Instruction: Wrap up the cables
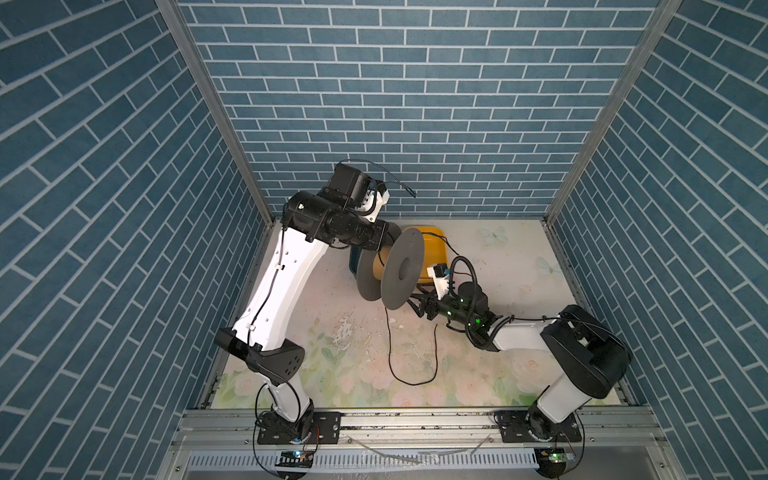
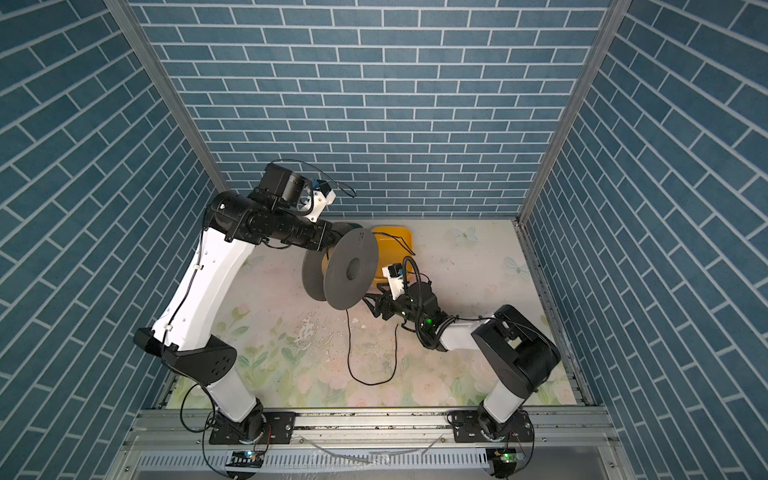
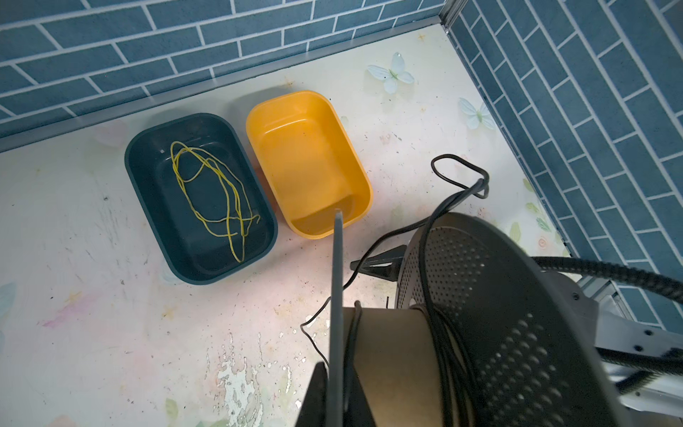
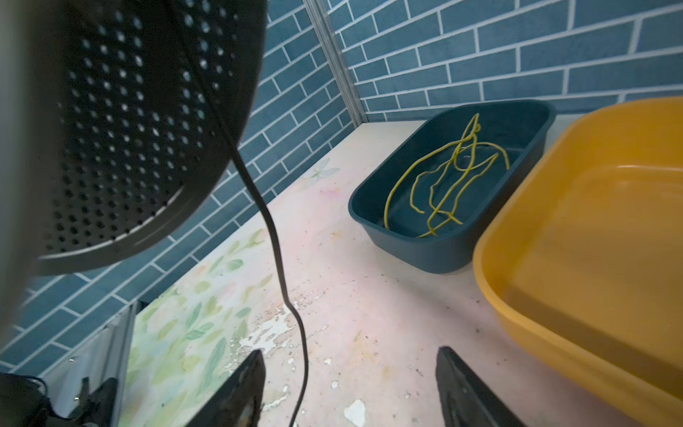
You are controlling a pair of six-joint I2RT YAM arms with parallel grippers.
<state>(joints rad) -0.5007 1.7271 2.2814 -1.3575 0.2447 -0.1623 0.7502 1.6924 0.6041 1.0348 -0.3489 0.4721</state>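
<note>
A grey spool (image 1: 409, 249) with a cardboard core (image 3: 399, 355) hangs tilted above the table. My left gripper (image 3: 335, 392) is shut on the thin edge of one of its flanges. The black cable (image 3: 443, 332) is wound a few turns round the core. One strand (image 1: 387, 332) drops to the table and lies there in a long loop (image 1: 415, 381). Just below the spool's perforated flange (image 4: 129, 129), my right gripper (image 4: 349, 384) is open. The cable (image 4: 303, 362) runs between its fingers, close to one finger (image 4: 244, 388) and not pinched.
A dark teal bin (image 3: 221, 275) holding a tangled yellow-green wire (image 3: 221, 192) stands by the back wall. A yellow bin (image 3: 303, 155) sits beside it, close behind the spool (image 2: 357, 266). Brick-patterned walls close in the back and both sides.
</note>
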